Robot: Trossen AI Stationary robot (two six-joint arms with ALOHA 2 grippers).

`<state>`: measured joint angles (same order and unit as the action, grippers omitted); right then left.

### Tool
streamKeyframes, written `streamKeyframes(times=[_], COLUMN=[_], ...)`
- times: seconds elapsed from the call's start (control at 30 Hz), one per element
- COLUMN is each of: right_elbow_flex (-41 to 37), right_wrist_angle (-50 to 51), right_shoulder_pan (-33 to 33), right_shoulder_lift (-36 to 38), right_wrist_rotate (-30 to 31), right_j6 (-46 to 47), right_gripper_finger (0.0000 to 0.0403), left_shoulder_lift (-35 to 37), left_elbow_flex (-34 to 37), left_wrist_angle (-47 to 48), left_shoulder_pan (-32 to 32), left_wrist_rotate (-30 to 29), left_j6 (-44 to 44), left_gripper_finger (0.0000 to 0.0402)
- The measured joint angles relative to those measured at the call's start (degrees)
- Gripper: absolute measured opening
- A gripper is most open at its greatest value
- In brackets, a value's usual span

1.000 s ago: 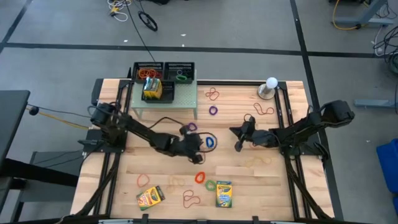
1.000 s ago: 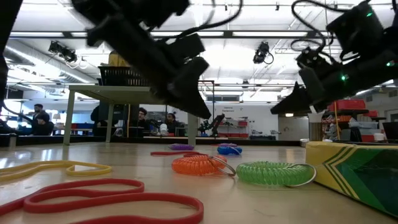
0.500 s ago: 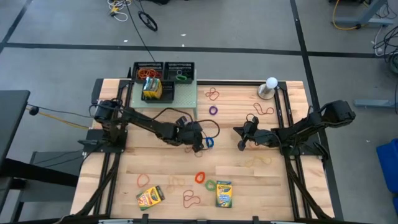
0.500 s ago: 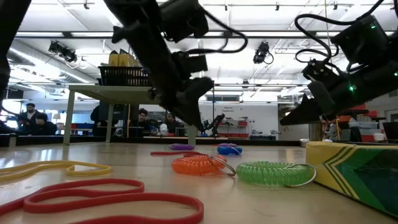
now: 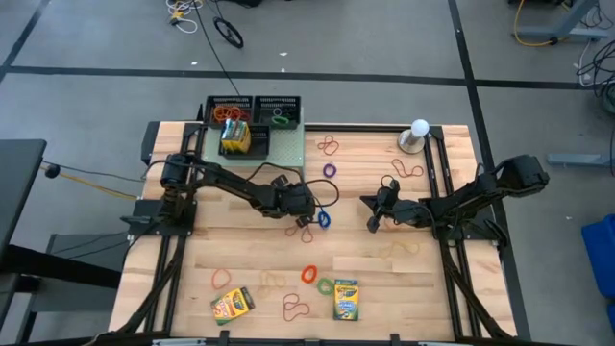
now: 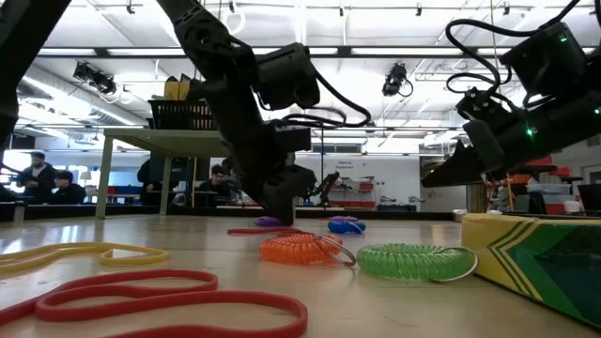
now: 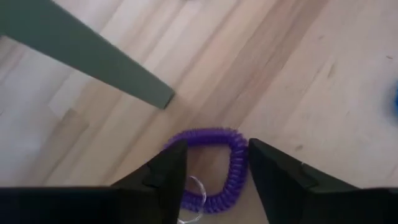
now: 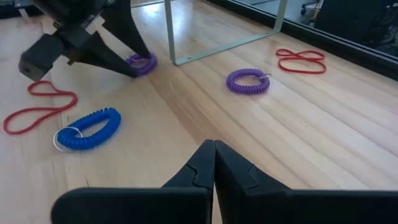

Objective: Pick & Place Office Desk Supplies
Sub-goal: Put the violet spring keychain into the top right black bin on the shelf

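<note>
A purple coil band (image 7: 211, 168) lay flat on the wooden table (image 5: 384, 279), just off the foot of the pale green shelf's leg (image 7: 93, 53). The left gripper (image 7: 214, 180) was down over it with its fingers apart, one on either side of the coil's side, not yet closed on it. In the right wrist view the same coil (image 8: 143, 62) showed beside the shelf leg with the left gripper's tips at it.

Close by lay a blue coil band (image 8: 87, 129) with a metal ring, and a thin red rubber-band loop (image 8: 37, 106) (both on the side away from the shelf). A second purple coil (image 8: 247, 81) lay apart on open table, and another red loop (image 8: 301, 60) farther off.

On the shelf stood three black mesh trays (image 5: 255, 109), the front one holding crayon boxes (image 5: 245, 140). Toward the table's near edge sat an orange coil (image 6: 300, 248) and a green coil (image 6: 408, 260) side by side, two more crayon boxes (image 5: 233, 303) (image 5: 345, 299), and loose loops.

The right gripper (image 8: 213, 163) hung above the table's right half, well apart from the coil, its fingers pressed together and empty. The white ball on its stand (image 5: 418, 133) stood at the far right corner.
</note>
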<state>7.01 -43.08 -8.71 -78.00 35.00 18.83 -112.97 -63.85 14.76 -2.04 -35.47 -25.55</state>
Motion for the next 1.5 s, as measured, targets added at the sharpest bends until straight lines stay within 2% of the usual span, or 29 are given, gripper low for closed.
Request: streamKeyframes(times=[0.2,0.3,0.37,0.5,0.63,0.83,0.93,1.17,1.33,1.5], right_elbow_flex=[0.0,0.0,0.0,0.1,0.1,0.1,0.1,0.1,0.1,0.1], right_wrist_angle=[0.0,0.0,-0.1,-0.5,-0.9,-1.2,-1.3,-1.3,-1.3,-1.3], right_shoulder_pan=[0.0,0.0,0.0,0.0,0.0,0.0,0.0,0.0,0.0,0.0], right_shoulder_lift=[0.0,0.0,0.0,0.0,0.0,0.0,0.0,0.0,0.0,0.0], right_wrist_rotate=[0.0,0.0,0.0,0.0,0.0,0.0,0.0,0.0,0.0,0.0], right_j6=[0.0,0.0,0.0,0.0,-0.2,-0.2,-0.2,0.0,0.0,0.0], right_gripper_finger=[0.0009,0.0009,0.0009,0.0009,0.0009,0.0009,0.0009,0.0009,0.0009,0.0009], left_shoulder_lift=[0.1,1.0,2.0,3.4,3.5,3.5,3.5,3.5,3.5,3.5], left_elbow_flex=[0.0,-0.2,-0.4,-0.8,-0.8,-0.8,-0.8,-0.8,-0.8,-0.8], left_wrist_angle=[-0.1,0.5,1.2,1.8,4.6,6.6,6.5,6.2,6.0,6.0], left_shoulder_pan=[-0.4,-1.7,-3.4,-7.0,-8.9,-8.8,-8.7,-8.8,-8.7,-8.7], left_wrist_rotate=[3.6,7.5,10.3,14.6,14.8,14.2,15.9,17.3,15.4,15.4], left_j6=[2.4,7.4,11.7,20.7,24.5,22.0,21.4,16.6,13.3,12.9], left_gripper_finger=[0.0081,0.0031,0.0013,0.0019,0.0038,0.0090,0.0116,0.0146,0.0136,0.0082])
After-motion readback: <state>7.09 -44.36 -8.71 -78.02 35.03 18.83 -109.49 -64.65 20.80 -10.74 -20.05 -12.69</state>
